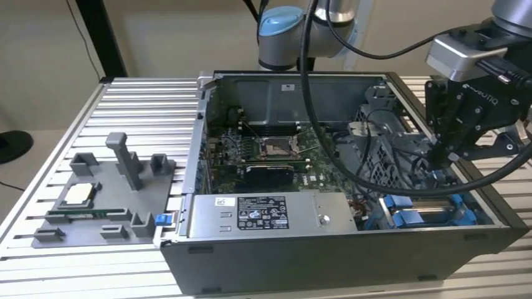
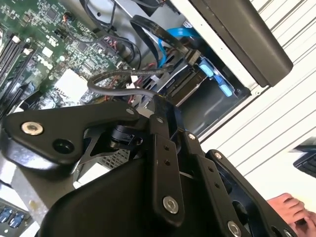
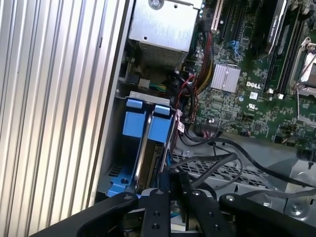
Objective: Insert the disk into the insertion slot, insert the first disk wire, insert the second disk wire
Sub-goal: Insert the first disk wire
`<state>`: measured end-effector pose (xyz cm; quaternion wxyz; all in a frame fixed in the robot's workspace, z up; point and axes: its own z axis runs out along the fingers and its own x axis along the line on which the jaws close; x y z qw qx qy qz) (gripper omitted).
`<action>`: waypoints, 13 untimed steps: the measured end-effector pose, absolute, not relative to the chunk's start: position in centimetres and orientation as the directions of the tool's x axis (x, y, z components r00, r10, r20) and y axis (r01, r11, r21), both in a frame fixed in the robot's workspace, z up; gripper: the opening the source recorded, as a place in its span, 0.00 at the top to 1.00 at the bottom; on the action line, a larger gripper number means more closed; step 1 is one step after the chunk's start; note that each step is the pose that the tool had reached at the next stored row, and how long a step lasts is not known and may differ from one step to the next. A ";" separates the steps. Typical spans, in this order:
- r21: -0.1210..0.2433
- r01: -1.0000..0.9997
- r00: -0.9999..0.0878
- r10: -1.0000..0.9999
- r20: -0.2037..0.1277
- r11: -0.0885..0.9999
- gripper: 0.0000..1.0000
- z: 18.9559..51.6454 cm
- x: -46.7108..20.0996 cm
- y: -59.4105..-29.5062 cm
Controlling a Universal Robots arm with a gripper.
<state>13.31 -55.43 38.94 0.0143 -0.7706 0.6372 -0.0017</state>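
Disk [image 3: 159, 129] is seated in the insertion slot [image 3: 112, 153], standing on edge, with bright blue plastic carrier tabs either side of a silver metal rim. In the exterior view that bay sits at the four o'clock corner of the grey case [image 1: 332, 261]. My tool [image 1: 437, 163] hangs just above it, at twelve o'clock from the blue. The tool looks pressed together in both wrist views. A thin dark wire [image 2: 113, 84] runs right up to it; pinched or not, I cannot tell. Green motherboard [image 1: 275, 149] lies at nine o'clock of the tool, ribbed aluminium desk [image 1: 124, 93] underneath.
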 end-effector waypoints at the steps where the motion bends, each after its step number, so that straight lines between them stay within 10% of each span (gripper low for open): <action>1: -0.023 -0.982 0.188 -0.982 -0.016 -0.187 1.00 38.9 13.4 -55.5; 13: -0.021 -0.999 0.044 -0.999 -0.016 -0.043 1.00 38.5 13.5 -55.8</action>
